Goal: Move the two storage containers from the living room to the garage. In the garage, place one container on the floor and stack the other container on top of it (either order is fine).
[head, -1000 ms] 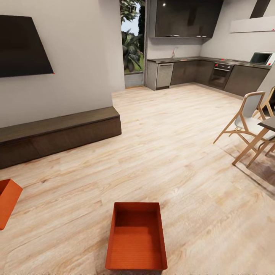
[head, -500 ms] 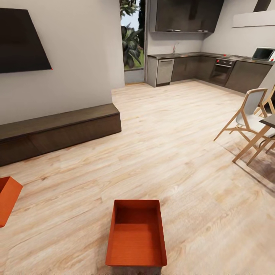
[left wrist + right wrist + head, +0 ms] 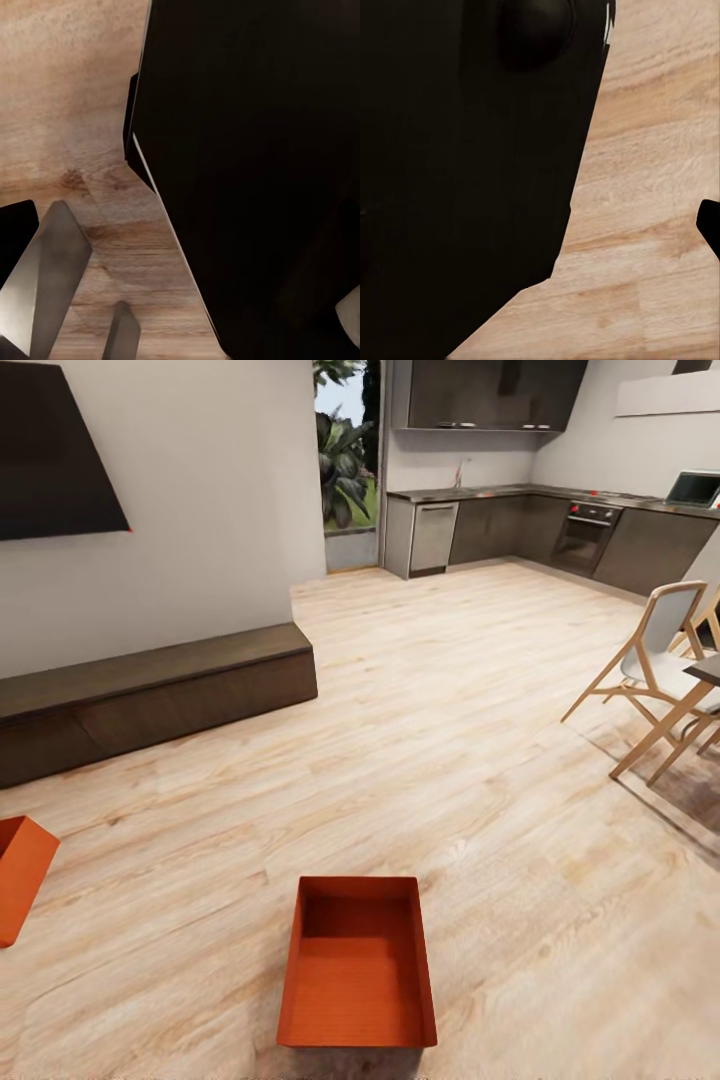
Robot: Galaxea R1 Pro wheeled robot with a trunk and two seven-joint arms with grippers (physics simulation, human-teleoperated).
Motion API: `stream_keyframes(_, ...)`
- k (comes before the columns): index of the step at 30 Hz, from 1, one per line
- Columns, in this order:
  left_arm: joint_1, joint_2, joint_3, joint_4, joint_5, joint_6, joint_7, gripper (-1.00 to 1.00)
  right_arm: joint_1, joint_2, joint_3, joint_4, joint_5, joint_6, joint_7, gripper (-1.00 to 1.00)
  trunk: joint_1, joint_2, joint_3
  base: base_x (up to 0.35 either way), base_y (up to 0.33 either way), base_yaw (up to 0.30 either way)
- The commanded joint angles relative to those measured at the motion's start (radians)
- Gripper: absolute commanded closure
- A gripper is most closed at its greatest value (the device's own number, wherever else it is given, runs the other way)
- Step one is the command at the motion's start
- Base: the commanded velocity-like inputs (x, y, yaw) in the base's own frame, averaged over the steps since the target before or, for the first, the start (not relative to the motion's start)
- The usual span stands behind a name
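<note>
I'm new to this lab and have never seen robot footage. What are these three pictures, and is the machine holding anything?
They are simulator renders from a wheeled robot with two arms. The big picture is from its head camera, looking down over a living room's wood floor. One orange-red storage container sits open on the floor just ahead; a second container is cut off at the left edge. Beyond are a dark bench, a wall TV, a chair and a kitchen. The two small pictures come from cameras by each gripper: mostly dark robot body over wood planks. The left gripper's grey fingers hold nothing.
</note>
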Motion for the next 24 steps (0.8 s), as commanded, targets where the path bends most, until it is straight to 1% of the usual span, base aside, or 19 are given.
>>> stream_keyframes(1,0.0,0.0,0.0,0.0,0.003,-0.003,0.001,-1.0,-0.001,0.0,0.009,0.003,-0.008,-0.006,-0.001,-1.0,0.0,0.0,-0.002,0.0,0.0,0.0)
stream_keyframes(24,0.0,0.0,0.0,0.0,0.003,-0.003,0.001,-1.0,-0.001,0.0,0.009,0.003,-0.006,-0.006,-0.001,-1.0,0.0,0.0,-0.039,0.0,0.0,0.0)
